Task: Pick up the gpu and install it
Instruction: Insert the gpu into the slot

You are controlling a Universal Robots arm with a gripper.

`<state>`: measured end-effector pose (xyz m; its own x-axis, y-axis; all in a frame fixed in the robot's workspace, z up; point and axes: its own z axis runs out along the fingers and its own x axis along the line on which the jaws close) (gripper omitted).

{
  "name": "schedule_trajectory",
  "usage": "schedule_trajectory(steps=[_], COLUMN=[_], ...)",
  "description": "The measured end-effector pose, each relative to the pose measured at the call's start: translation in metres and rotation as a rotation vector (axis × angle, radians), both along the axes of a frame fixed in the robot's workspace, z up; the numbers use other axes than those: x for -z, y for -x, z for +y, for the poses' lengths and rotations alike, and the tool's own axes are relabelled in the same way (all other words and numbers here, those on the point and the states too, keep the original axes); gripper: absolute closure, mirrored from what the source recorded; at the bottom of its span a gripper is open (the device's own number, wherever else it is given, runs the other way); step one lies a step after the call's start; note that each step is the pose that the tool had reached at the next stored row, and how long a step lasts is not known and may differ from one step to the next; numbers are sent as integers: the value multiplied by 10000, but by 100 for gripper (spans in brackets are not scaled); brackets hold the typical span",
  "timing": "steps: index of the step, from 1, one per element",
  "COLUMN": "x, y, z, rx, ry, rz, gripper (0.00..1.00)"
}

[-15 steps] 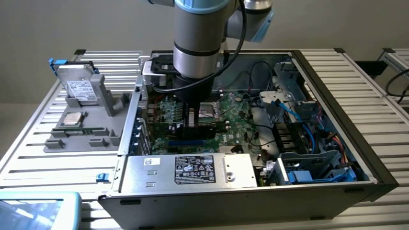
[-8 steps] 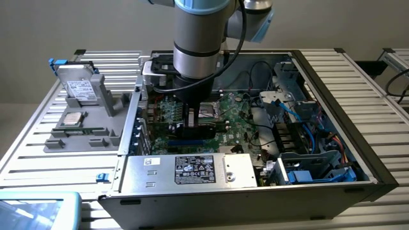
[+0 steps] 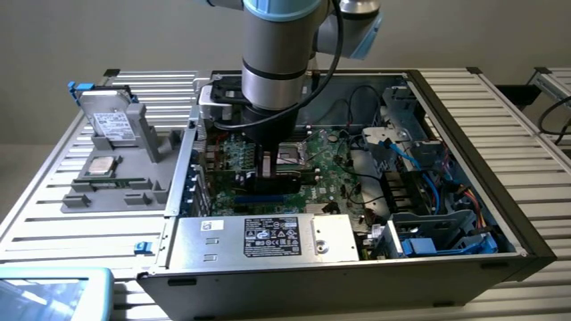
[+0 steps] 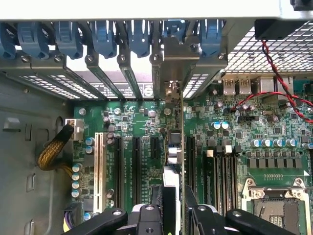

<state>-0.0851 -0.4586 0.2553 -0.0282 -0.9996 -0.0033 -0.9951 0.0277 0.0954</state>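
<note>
The gripper (image 4: pixel 173 219) is closed on the gpu (image 3: pixel 285 186), holding it on edge inside the case (image 3: pixel 473 114), low over the motherboard (image 4: pixel 274 122) slots. Its bracket (image 4: pixel 178 56) sits against the rear openings.

The robot arm (image 3: pixel 275 73) is a smooth silver-grey metal cylinder, ringed by a thin black band partway down. A pale blue plastic collar (image 3: pixel 281 8) caps its upper joint. A second rounded joint housing (image 3: pixel 357 30) with the same pale blue cover sits to the exterior view's right of it. A glossy black cable (image 3: pixel 328 67) runs down the cylinder's side and curls round a black wrist collar (image 3: pixel 267 120). Below that comes the matte black gripper (image 3: pixel 269 174). In the wrist view its black fingers (image 4: pixel 146 219) are angular linked bars, each fastened with round silver screw heads (image 4: pixel 116 212).
</note>
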Motion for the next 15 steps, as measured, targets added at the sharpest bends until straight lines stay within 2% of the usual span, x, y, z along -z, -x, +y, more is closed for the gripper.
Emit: schedule_trajectory(steps=[15], x=[5], y=[6], z=[10], rx=[-58], ry=[15], rz=[5], gripper=[72])
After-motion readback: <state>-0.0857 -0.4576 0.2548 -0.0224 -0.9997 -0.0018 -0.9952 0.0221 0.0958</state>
